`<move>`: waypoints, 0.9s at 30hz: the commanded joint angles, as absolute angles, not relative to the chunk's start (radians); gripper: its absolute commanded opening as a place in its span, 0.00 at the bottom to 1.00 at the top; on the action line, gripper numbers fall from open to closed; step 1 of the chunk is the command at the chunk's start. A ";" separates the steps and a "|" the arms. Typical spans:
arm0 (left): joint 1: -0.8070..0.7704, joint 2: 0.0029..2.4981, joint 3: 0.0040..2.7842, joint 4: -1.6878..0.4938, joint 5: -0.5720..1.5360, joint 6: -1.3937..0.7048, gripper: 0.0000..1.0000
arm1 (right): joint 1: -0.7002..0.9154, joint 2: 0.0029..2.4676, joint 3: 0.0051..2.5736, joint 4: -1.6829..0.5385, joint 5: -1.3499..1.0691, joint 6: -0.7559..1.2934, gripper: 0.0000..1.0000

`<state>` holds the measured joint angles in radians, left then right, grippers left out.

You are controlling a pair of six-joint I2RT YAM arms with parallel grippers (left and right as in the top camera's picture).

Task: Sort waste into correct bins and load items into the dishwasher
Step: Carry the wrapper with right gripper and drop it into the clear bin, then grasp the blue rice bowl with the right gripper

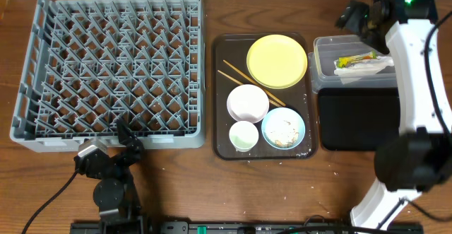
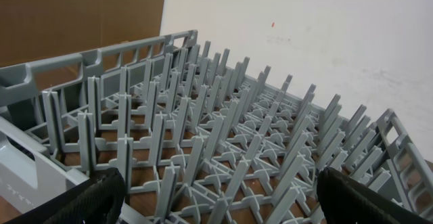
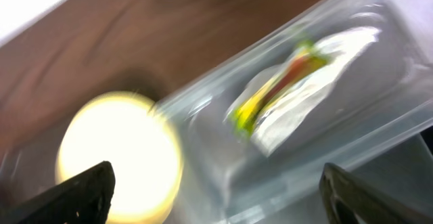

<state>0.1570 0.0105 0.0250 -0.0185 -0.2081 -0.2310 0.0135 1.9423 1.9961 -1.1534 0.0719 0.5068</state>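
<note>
My right pincer (image 3: 216,193) hangs released and empty above the clear tub (image 1: 323,50), where the snack wrapper (image 1: 353,59) and napkin (image 1: 369,67) lie. My left pincer (image 2: 216,200) is spread wide, holding nothing, at the near edge of the dish rack (image 1: 106,71). The yellow plate (image 1: 277,61) sits on the brown tray (image 1: 229,50).
</note>
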 commanded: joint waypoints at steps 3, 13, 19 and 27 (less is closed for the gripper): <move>0.162 0.004 0.004 -0.052 -0.210 -0.218 0.92 | 0.139 1.892 1.995 -1.305 -0.125 0.284 0.92; 0.162 0.004 0.004 -0.052 -0.210 -0.218 0.92 | 0.397 1.909 1.878 -1.408 -0.121 0.257 0.72; 0.162 0.004 0.004 -0.052 -0.210 -0.218 0.92 | 0.502 1.909 1.681 -1.332 -0.120 0.277 0.65; 0.162 0.004 0.004 -0.052 -0.210 -0.218 0.92 | 0.567 1.909 1.516 -1.237 -0.120 0.302 0.59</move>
<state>0.1570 0.0105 0.0250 -0.0185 -0.2081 -0.2310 0.5457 1.9091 1.5520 -1.2537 -0.1196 0.2855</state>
